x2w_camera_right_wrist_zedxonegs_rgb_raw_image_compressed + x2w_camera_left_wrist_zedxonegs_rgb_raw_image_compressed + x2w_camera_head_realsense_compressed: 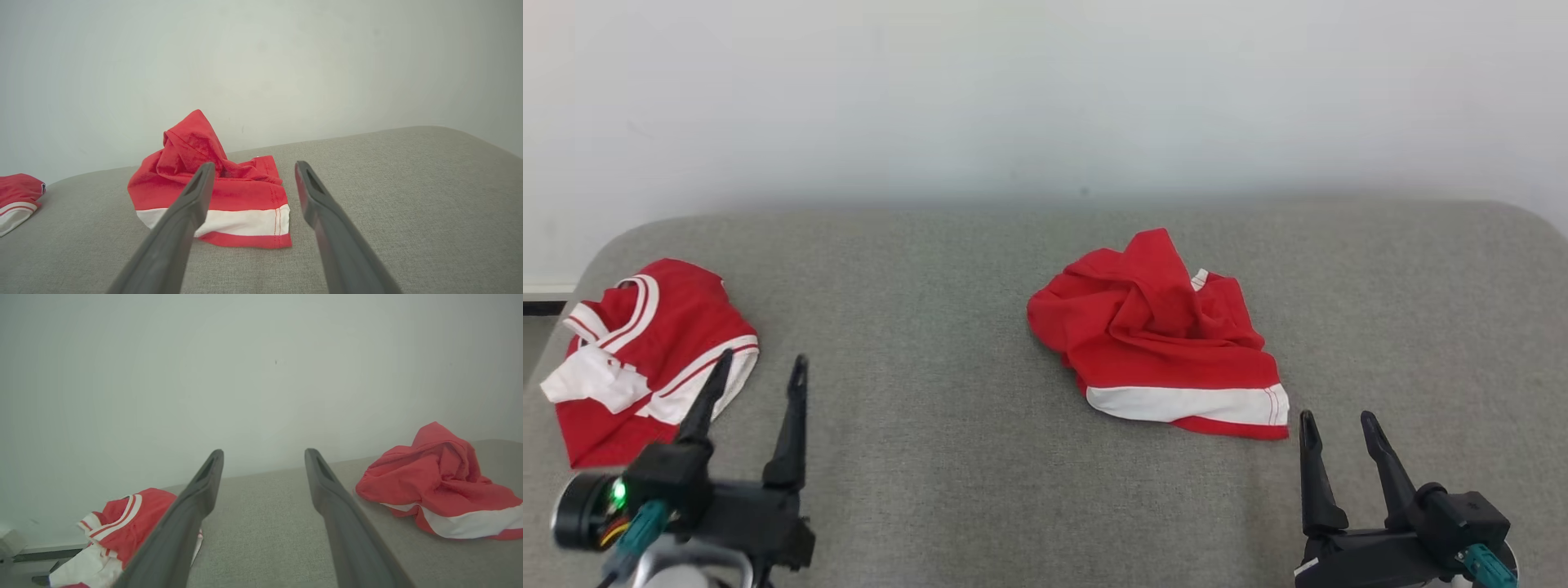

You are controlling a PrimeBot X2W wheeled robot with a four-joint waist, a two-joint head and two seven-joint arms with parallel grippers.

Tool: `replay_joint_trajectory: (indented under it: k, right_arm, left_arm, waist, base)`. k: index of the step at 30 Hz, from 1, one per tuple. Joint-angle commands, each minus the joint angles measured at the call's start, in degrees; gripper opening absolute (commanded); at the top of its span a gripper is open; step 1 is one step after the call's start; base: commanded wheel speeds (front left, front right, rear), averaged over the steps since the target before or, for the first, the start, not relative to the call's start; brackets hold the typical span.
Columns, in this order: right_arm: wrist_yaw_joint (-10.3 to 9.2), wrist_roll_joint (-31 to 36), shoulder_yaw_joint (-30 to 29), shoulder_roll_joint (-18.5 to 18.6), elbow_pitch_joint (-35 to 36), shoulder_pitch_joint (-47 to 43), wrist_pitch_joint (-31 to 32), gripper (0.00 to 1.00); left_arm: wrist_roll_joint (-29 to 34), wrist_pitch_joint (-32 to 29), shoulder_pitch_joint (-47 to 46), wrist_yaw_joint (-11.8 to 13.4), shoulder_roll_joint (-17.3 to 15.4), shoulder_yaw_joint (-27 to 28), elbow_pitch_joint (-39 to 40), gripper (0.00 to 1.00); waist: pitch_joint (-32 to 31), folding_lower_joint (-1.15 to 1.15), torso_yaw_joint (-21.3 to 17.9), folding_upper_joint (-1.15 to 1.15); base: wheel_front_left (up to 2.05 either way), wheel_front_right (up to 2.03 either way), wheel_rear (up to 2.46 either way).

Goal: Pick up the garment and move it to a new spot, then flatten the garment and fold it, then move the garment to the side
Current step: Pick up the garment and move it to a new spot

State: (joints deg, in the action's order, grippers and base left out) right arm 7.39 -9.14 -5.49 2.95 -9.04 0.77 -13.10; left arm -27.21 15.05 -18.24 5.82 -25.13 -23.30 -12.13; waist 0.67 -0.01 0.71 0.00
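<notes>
Far left, near the cushion's edge: folded garment (645, 351), red with white trim, bundled loose and compact. It reads as a piece set aside, parked clear of the working area. Just beside it, lower left: left gripper (761, 363), fingers spread wide with nothing between them. One finger crosses the bundle's right hem in the head view, and I cannot tell whether it touches. Its wrist view looks along the grey cushion (947, 327) toward the wall (1045, 98), aimed at neither piece, but this arm is on the move for now. The stretch of cushion between the two pieces is the likely ground for spreading and folding. Right of centre: crumpled garment (1160, 343), red with a white band along the near hem, heaped to a peak on the wall side. It lies on the cushion, ungripped, and is taken to be the task's piece. Lower right: right gripper (1338, 420), fingers apart and empty, tips near the hem's near-right corner but not on it. Its wrist view frames that stitched corner between the fingers. Judged staged for the pick-up, which has not begun; the hemmed corner offers a firm edge to pinch.
</notes>
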Motion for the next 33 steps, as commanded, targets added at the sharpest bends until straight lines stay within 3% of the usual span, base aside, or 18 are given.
replay_joint_trajectory:
  k: [1,7,13,24,33]
  right_arm:
    - [0.2,0.46,-0.08,-0.14,0.5,-0.9,0.37,1.0]
    - [0.2,0.47,0.21,-0.14,1.32,-1.8,0.88,1.0]
    - [0.2,0.39,-0.08,-0.13,1.3,-2.31,1.1,1.0]
    - [0.2,0.86,-0.57,-0.14,1.02,-2.72,1.42,1.0]
    - [0.2,1.18,-0.55,-0.13,0.24,-2.4,1.44,1.0]
  left_arm:
    - [-0.31,0.18,3.26,1.08,-0.63,1.7,2.05,1.0]
    - [1.09,0.19,12.94,3.21,-1.38,6.44,7.96,1.0]
    - [1.92,0.19,18.41,2.94,0.19,9.42,10.27,1.0]
    - [4.88,0.19,22.94,0.96,4.5,12.75,10.72,1.0]
    - [7.6,0.19,23.57,-1.15,6.18,14.48,10.04,1.0]
  waist:
    - [-1.3,0.01,1.22,0.0]
    - [-1.66,0.01,1.3,0.0]
    - [-1.68,0.01,0.7,0.0]
    - [-1.91,0.01,-0.18,0.0]
    - [-2.06,0.01,-0.68,0.0]
  base:
    - [0.0,0.0,0.0]
    - [0.0,0.0,0.0]
    - [0.0,0.0,0.0]
    - [0.0,0.0,0.0]
    - [0.0,0.0,0.0]
